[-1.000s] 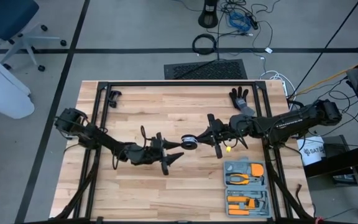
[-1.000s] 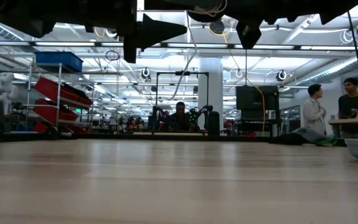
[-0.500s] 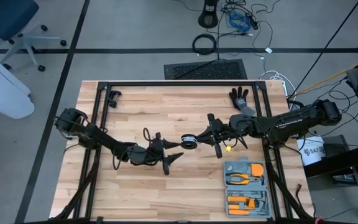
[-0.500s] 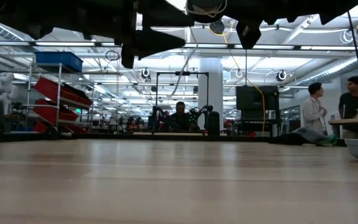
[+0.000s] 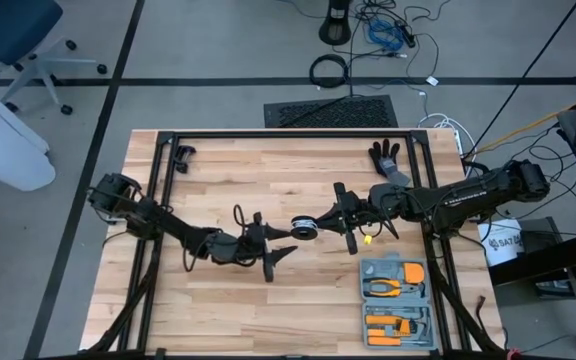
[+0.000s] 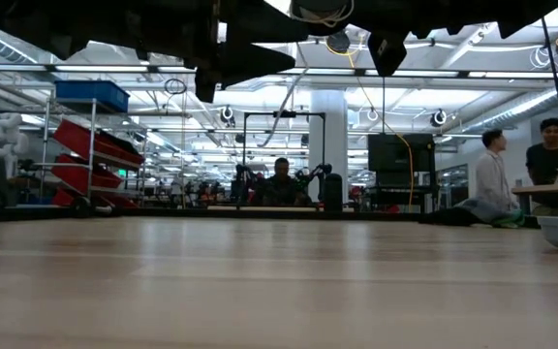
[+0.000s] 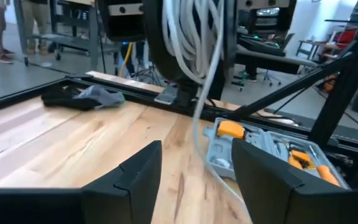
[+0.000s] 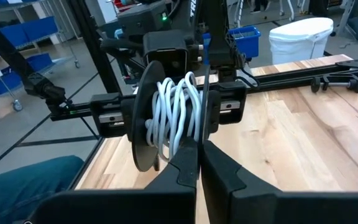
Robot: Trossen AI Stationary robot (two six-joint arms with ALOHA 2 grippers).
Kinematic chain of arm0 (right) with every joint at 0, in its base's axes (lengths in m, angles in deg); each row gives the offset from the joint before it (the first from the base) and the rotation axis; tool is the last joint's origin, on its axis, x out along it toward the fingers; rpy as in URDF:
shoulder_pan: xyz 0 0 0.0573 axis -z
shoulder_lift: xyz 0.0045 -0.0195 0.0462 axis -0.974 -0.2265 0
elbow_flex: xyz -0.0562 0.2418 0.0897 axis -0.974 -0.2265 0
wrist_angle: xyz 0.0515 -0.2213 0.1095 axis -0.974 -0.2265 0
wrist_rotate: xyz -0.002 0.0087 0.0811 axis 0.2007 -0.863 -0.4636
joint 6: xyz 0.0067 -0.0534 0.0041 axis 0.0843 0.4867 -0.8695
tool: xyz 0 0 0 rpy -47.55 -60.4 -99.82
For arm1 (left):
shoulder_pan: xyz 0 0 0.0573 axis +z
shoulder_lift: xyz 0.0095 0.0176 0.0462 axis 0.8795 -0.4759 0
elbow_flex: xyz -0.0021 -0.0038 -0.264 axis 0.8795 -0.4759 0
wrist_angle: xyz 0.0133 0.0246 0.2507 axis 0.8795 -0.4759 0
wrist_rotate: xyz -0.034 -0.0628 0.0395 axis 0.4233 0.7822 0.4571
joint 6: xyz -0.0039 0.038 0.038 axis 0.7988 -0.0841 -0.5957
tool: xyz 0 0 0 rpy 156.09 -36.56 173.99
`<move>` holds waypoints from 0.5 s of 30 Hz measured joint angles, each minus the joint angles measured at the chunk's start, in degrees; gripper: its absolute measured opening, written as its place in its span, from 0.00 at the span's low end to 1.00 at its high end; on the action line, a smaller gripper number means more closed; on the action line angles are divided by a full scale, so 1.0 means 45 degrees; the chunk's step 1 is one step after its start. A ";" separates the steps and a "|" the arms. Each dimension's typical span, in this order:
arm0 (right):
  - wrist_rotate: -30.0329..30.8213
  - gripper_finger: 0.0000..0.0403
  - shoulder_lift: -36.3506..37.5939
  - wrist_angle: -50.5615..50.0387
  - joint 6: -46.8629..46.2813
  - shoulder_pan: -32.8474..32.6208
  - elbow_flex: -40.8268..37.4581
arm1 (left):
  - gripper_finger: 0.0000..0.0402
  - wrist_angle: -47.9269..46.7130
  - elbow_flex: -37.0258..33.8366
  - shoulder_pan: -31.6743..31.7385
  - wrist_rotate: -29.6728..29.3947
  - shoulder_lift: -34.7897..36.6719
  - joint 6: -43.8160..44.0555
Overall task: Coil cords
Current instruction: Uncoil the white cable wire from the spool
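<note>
Left gripper [image 5: 280, 243] nudged toward the reel [image 5: 305, 228], jaws apart, cord [image 8: 178, 111] apparently wound, right gripper [image 5: 339, 212] jaws closed

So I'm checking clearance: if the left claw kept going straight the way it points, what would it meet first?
Probably the reel wound with white cord, held up by the shut right claw; the open left claw points at it.

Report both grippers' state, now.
Left gripper: open, white cord hanging between its fingers, not gripped.
Right gripper: shut on the black reel, held above the table.
</note>
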 joint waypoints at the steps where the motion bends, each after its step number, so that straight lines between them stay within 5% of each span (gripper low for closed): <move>1: 0.0000 0.00 0.0000 0.0000 0.0002 0.0000 0.0000 | 0.46 0.0005 0.0051 0.0051 0.0218 0.0000 -0.0002; 15: 0.0000 0.00 0.0000 -0.0019 0.0097 0.0015 0.0000 | 0.19 -0.0381 0.0091 0.0335 0.0294 0.0000 -0.0003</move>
